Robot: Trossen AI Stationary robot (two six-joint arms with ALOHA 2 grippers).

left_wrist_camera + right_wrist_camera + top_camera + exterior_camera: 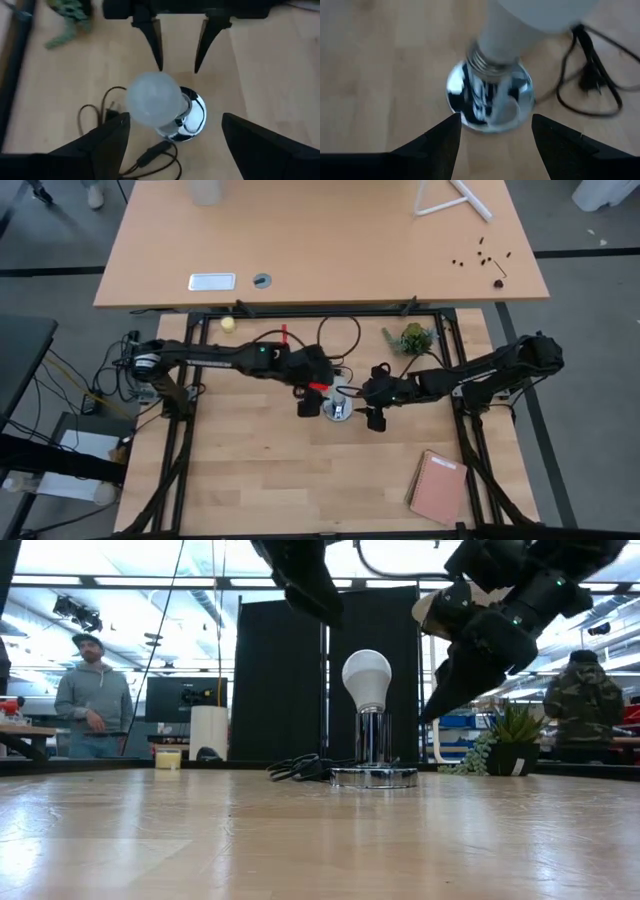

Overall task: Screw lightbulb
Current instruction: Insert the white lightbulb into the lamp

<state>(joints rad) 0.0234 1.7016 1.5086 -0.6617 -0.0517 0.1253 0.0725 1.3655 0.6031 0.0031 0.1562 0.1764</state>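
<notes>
On the table [250,490], near its middle, the left gripper [309,406] and right gripper [377,418] hang with fingers spread and holding nothing on either side of the socket [374,776], in which the bulb [367,677] stands upright, touched by neither.

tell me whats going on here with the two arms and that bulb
A white lightbulb stands upright in a shiny silver socket base on the wooden table, its black cord lying beside it. Neither arm holds it: the left gripper and the right gripper hang open above, one on each side of the bulb, touching nothing. Two people stand in the room behind.
</notes>
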